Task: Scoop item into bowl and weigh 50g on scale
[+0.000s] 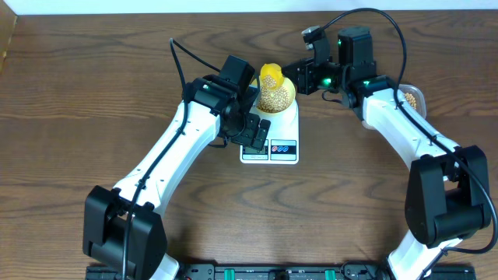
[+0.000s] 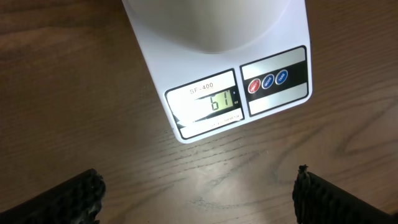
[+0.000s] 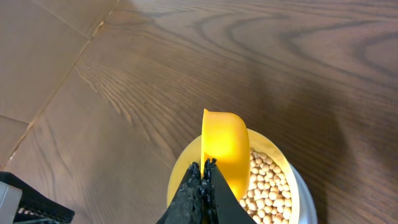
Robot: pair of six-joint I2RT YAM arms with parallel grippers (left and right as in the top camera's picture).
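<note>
We list two arms, the left arm (image 1: 171, 155) and the right arm (image 1: 401, 128). Each ends in one gripper, so we have two: the left gripper (image 2: 199, 194) and the right gripper (image 3: 203, 169). We count one scale (image 2: 186, 50), with one display (image 2: 208, 102) showing two digits and three buttons (image 2: 268, 81) (one red, two blue). We enter one bowl (image 3: 176, 173), one scoop (image 3: 225, 146) and one tub (image 1: 414, 95). The beans (image 3: 268, 182) are too many for us to count, and they lie in two lots.
</note>
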